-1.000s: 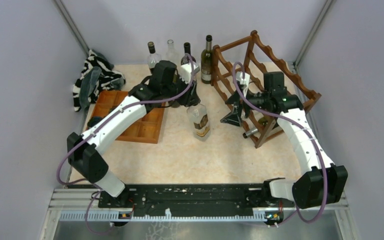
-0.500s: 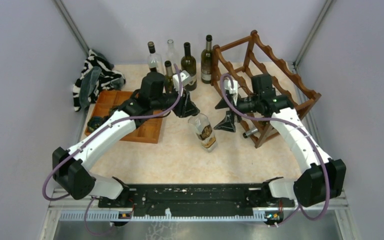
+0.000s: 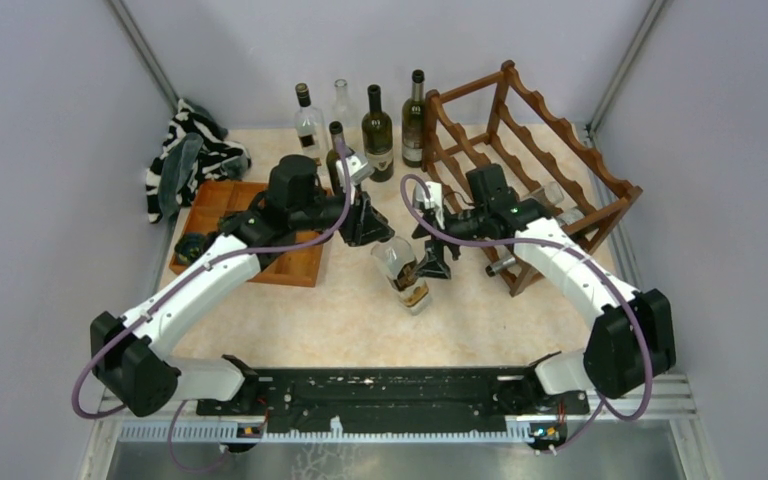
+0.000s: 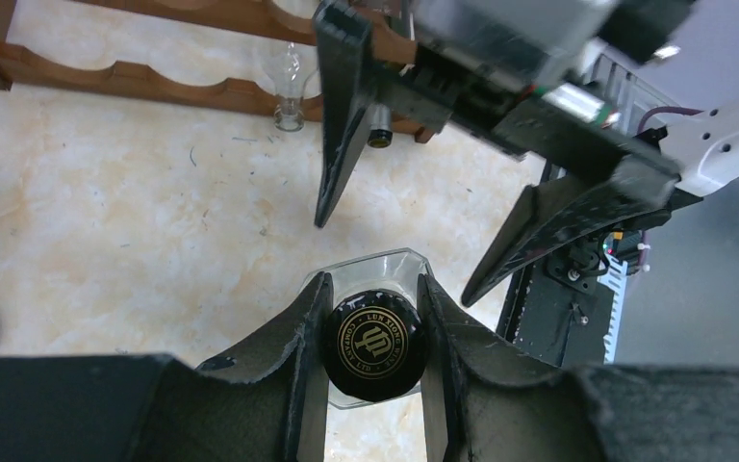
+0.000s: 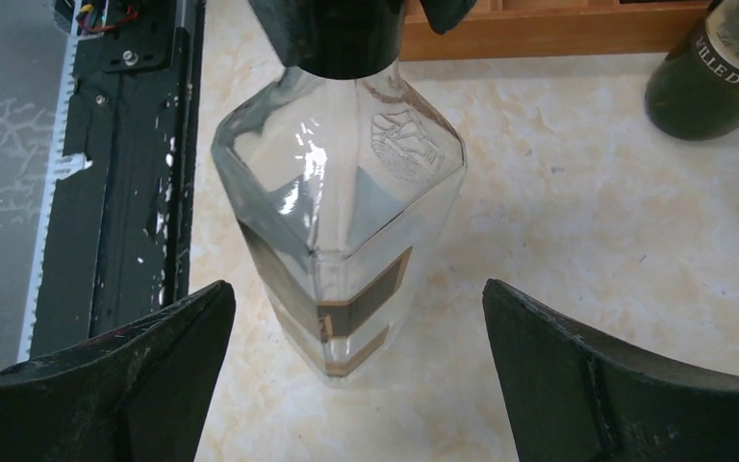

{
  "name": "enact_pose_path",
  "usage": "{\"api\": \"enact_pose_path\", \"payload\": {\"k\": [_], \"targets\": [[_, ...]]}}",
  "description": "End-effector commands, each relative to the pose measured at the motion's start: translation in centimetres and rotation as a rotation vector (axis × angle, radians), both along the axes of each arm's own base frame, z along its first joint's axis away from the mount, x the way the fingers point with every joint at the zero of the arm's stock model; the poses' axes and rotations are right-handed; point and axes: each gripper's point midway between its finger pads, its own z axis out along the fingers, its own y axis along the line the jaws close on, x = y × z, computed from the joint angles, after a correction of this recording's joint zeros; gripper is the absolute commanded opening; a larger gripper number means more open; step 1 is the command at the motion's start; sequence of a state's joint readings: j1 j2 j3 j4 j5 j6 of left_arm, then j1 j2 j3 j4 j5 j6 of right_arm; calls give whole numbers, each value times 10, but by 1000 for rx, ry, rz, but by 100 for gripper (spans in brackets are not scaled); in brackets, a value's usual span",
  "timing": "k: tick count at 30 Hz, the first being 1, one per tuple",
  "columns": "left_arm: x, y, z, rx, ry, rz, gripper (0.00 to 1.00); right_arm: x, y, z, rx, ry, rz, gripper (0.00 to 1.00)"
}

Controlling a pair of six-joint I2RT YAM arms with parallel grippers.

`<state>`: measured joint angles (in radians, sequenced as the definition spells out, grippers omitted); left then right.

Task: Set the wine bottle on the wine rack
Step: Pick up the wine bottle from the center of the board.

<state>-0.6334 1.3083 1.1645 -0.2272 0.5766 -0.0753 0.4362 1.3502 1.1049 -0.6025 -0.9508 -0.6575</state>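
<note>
The wine bottle (image 3: pixel 406 272) is clear square glass with a black cap (image 4: pixel 375 339) and a dark label with gold edges. It leans with its base toward the near edge. My left gripper (image 3: pixel 378 232) is shut on its capped neck, one finger on each side of the cap in the left wrist view. My right gripper (image 3: pixel 430 238) is open just right of the bottle. Its wide fingers (image 5: pixel 115 385) point at the bottle's body, still short of it. The wine rack (image 3: pixel 550 150), dark reddish-brown with wavy rails, stands at the back right behind the right arm.
Several bottles (image 3: pixel 377 125) stand at the back of the table, left of the rack. The rack's lower tier holds two lying bottles, necks (image 4: pixel 289 91) pointing out. An orange-brown compartment tray (image 3: pixel 260 240) lies left, a zebra-striped cloth (image 3: pixel 192 150) behind it.
My left arm has drawn the bottle away from the back row, toward the near edge. My right gripper has swung left from the rack toward the bottle.
</note>
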Motion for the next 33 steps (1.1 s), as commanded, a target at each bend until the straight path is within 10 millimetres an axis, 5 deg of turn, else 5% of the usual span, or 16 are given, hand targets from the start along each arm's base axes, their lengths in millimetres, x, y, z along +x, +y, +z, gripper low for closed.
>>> {"api": "enact_pose_path", "payload": {"k": [1,18,33], "targets": [[-12,-5,65,-172,-166,-80,0,6,16,6,75,-9,25,98],[-27,-3,88,-263,-205,-168,0,-37,33,-7,183,123,194,98],[-27,7,116,-368,-224,-201,0,-49,33,-22,227,163,221,98]]}}
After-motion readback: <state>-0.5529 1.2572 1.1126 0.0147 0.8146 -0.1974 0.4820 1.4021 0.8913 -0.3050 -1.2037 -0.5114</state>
